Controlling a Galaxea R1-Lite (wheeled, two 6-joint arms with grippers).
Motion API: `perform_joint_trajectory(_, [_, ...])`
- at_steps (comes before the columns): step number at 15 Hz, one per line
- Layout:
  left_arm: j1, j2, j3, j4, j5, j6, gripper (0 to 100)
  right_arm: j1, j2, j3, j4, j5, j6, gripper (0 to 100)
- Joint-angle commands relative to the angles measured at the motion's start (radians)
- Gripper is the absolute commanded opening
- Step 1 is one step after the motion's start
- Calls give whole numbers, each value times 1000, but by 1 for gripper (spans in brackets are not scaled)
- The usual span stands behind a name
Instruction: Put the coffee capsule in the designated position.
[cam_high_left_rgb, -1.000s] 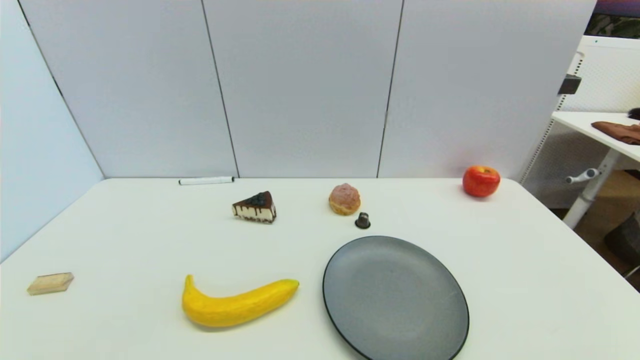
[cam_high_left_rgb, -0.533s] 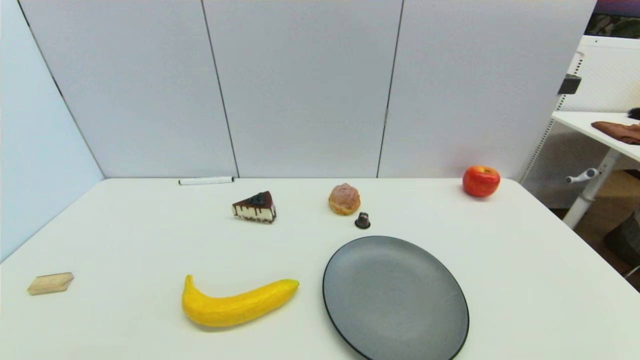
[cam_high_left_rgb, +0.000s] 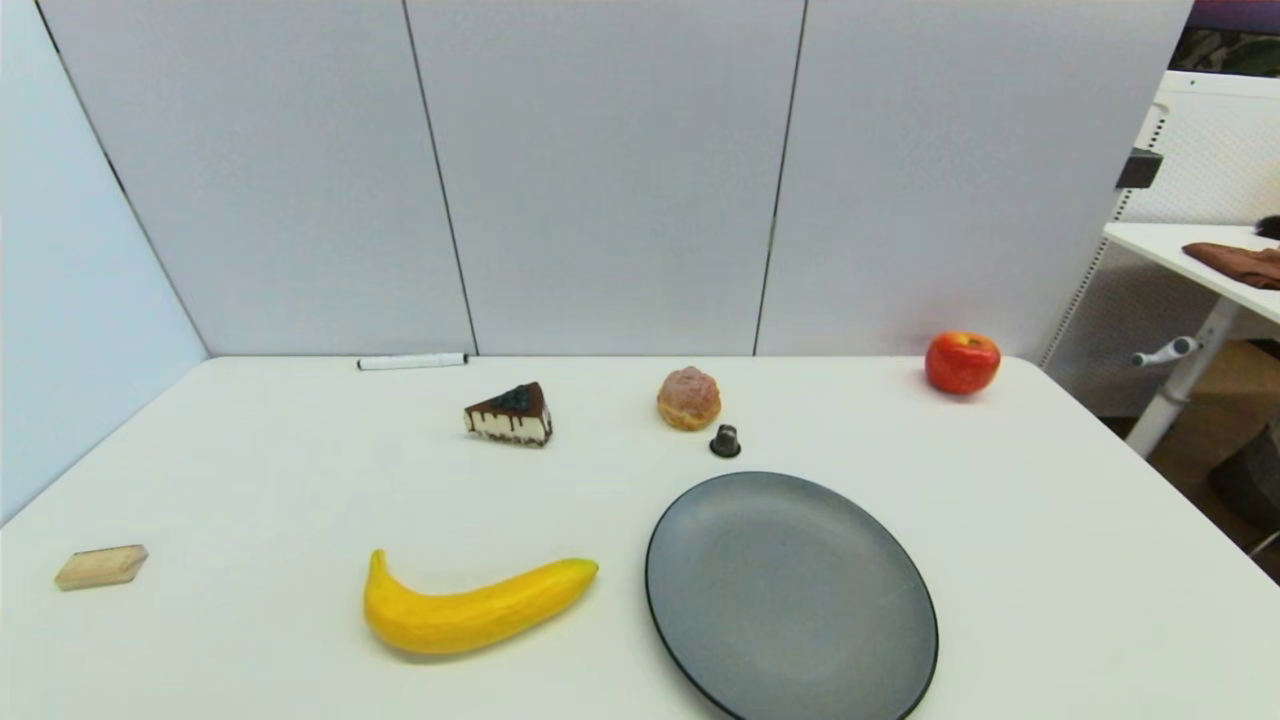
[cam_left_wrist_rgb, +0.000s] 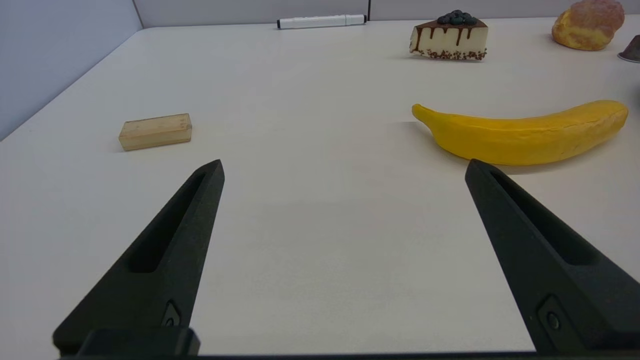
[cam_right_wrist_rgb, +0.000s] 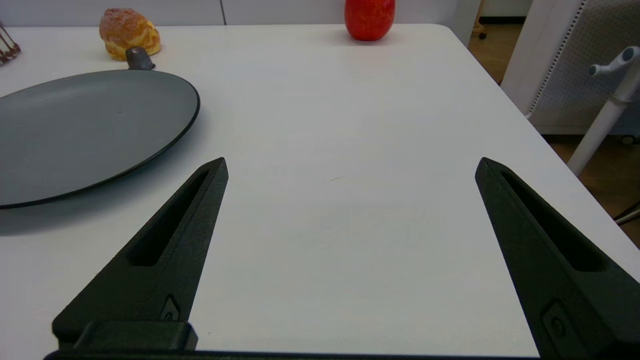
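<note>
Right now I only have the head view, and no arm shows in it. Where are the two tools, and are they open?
Observer: The left tool is open and empty, over bare table, with the wooden block and the banana ahead of it.
Operator: And the other one?
Observer: The right tool is open too and holds nothing. It is over bare table beside the grey plate.
Operator: Can that arm's camera see the capsule?
Observer: Yes. The coffee capsule shows just past the plate's far rim, in front of the cream puff.
</note>
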Motion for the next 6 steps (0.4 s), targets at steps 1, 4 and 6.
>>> perform_joint_trajectory(1, [0,2,2,0,0,0,100,0,1,0,0,-6,17,100])
perform_joint_trajectory(4, [0,2,2,0,0,0,100,0,1,0,-2,-6,32,100])
perform_joint_trajectory(6, [0,2,2,0,0,0,100,0,1,0,-2,-6,32,100])
